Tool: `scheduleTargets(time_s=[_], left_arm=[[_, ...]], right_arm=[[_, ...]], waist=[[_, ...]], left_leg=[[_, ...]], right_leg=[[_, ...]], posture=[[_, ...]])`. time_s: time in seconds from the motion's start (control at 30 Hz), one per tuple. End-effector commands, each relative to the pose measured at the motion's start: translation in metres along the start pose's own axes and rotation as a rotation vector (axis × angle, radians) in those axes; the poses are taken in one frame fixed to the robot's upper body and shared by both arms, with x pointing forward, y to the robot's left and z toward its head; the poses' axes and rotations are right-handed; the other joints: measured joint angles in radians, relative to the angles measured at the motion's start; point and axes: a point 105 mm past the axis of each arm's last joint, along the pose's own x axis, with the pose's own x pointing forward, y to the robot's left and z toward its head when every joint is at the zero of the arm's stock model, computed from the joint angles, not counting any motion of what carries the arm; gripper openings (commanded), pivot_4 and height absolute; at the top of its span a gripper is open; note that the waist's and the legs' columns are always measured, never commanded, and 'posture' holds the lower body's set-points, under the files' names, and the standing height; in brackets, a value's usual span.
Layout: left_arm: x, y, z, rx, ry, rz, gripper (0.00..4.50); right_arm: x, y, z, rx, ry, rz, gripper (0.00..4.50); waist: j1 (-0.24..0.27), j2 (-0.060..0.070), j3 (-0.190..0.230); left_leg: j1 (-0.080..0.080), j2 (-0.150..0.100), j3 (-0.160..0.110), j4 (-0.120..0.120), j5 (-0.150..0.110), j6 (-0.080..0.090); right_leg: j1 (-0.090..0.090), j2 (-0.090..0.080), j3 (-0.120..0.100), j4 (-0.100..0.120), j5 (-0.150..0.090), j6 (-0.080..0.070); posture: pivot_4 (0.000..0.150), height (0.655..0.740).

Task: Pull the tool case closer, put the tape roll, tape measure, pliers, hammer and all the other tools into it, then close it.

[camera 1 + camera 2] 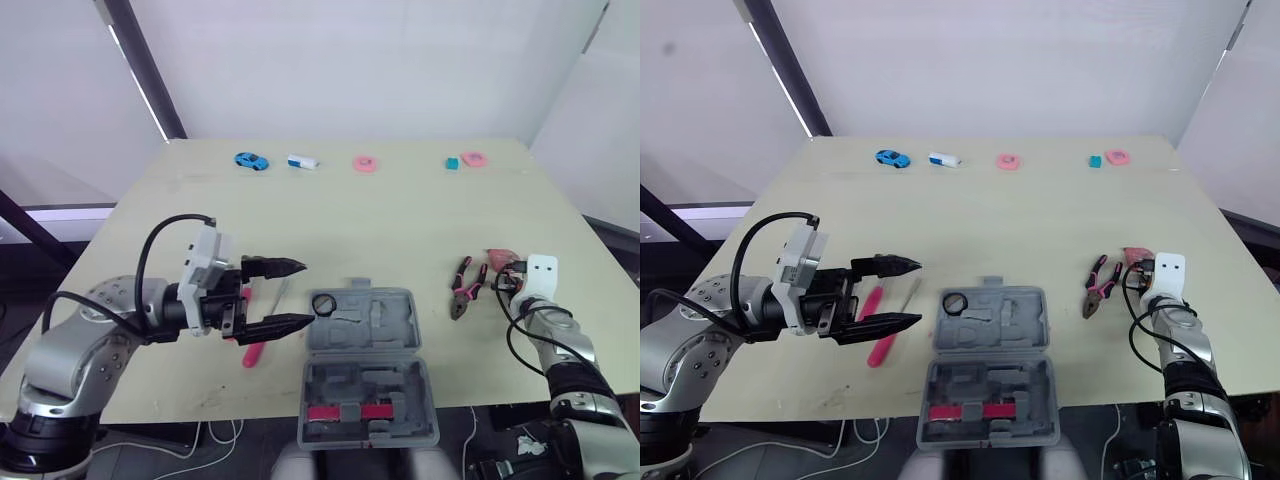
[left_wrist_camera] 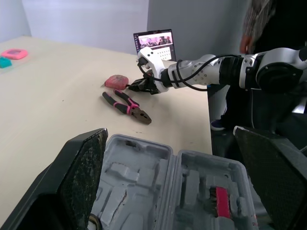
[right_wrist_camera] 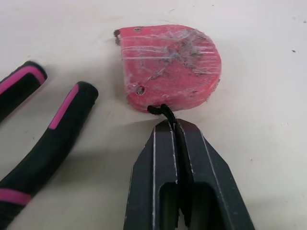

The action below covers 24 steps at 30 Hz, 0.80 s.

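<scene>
While the left hand (image 1: 307,293) hangs well above the surface (image 1: 400,220), its 2 black fingers (image 2: 84,172) are spread wide with nothing between them. The tool case (image 1: 385,312) lies open and flat directly ahead of those fingertips, on the side toward the right hand. Both grey halves face up, and a pink-red strip (image 1: 340,411) sits in the half farther from the left hand's fingertips. A small black tape roll (image 1: 323,303) rests at the corner of the case closest to the left hand's fingertips, overlapping the rim. It sits on the case, not on the surface beside it.

Under the left hand lies a pink-handled tool (image 1: 252,352), partly hidden by the fingers, so what kind of tool it is cannot be told. A thin pale tool (image 1: 910,294) lies alongside it, between the 2 spread fingers as seen from above.

The right hand (image 3: 173,127) is down at the surface with its fingers pressed together, pinching the thin black loop of the pink tape measure (image 3: 170,64). The tape measure lies flat right in front of the fingertips. The pliers (image 1: 464,287) have black-and-pink handles that are slightly parted. They lie just beside the right hand on the side toward the left hand, near the tape measure but not touching it.

Well beyond both hands, along the far edge, 5 small items sit in a row: a blue toy car (image 1: 251,160), a white-and-blue piece (image 1: 302,161), a pink ring (image 1: 366,164), a teal block (image 1: 452,162) and a pink piece (image 1: 473,158).
</scene>
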Motion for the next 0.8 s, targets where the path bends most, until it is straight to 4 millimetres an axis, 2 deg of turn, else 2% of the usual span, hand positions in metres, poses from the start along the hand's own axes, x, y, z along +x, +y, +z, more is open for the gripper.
scheduleTargets(time_s=[0.03,0.27,0.47,0.6,0.8], left_arm=[[0.000,-0.001,0.004,0.035,-0.011,-0.013,4.50],[0.002,-0.004,0.004,0.040,-0.012,-0.036,4.50],[0.004,-0.005,0.002,0.031,-0.018,-0.065,4.50],[0.006,-0.006,0.001,0.026,-0.019,-0.080,4.50],[0.009,-0.008,-0.003,0.020,-0.005,-0.103,4.50]], right_arm=[[-0.005,0.001,0.005,-0.044,-0.008,0.042,0.05],[-0.035,0.020,-0.001,-0.085,0.025,0.156,0.05],[-0.084,0.029,-0.026,-0.091,0.098,0.223,0.05],[-0.109,0.032,-0.038,-0.110,0.143,0.247,0.05],[-0.132,0.045,-0.043,-0.171,0.179,0.347,0.05]], waist=[[-0.001,0.000,0.000],[0.003,0.000,0.000],[0.010,0.000,0.000],[0.009,0.000,0.000],[0.007,0.000,0.000]], left_leg=[[0.000,0.000,0.000,0.000,0.000,0.000],[0.000,0.000,-0.001,0.000,0.000,0.000],[-0.001,0.001,-0.001,0.000,0.000,0.000],[0.000,0.001,-0.001,0.000,0.000,0.000],[0.001,0.001,0.000,0.001,0.000,0.000]], right_leg=[[0.000,0.000,0.000,0.000,0.000,0.000],[0.000,0.000,0.000,0.000,0.000,0.000],[0.000,0.000,-0.002,0.000,0.000,0.000],[0.000,0.000,-0.001,0.000,-0.004,-0.001],[0.000,0.000,-0.001,0.000,-0.005,0.000]], posture=[[0.150,0.7395],[0.150,0.7395],[0.150,0.7395],[0.150,0.7395],[0.150,0.7395]])
